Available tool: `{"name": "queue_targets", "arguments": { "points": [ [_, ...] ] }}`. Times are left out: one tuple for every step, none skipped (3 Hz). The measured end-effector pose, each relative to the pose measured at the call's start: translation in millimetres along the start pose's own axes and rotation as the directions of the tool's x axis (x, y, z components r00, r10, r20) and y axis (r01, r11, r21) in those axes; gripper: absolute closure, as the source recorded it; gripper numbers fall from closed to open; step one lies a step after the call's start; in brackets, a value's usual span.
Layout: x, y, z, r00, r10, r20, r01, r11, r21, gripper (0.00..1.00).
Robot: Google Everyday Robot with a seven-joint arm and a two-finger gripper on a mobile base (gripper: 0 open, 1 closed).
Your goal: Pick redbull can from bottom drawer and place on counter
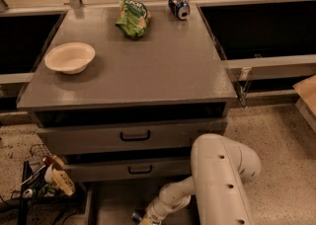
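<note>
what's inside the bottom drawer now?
The bottom drawer shows bare grey floor, the gripper reaching in at the frame's lower edge, a shiny bit of the redbull can in its grip. The arm hides the drawer's right side; anything there can't be seen.

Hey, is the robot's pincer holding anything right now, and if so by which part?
Yes, the redbull can, but by which part cannot be told. The pincer is down in the bottom drawer closed on the redbull can, at the picture's lower edge, which hides the exact hold.
</note>
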State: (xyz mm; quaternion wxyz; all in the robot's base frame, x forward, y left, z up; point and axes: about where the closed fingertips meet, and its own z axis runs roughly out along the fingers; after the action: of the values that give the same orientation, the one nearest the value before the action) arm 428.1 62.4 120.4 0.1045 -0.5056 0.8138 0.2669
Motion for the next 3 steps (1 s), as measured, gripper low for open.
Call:
{"name": "queue_targets", "arguments": {
  "points": [
    [-8.5, 6.7, -21.9, 0.999, -0.027, 0.019, 0.027, 0.9996, -0.002, 1.00],
    [-16.2, 15.9, -52.2, 0.998, -0.061, 0.022, 0.061, 0.9981, 0.007, 1.00],
    [-21.1, 19.2, -72.5, 0.997, -0.076, 0.012, 0.076, 0.9970, 0.017, 1.00]
  ]
}}
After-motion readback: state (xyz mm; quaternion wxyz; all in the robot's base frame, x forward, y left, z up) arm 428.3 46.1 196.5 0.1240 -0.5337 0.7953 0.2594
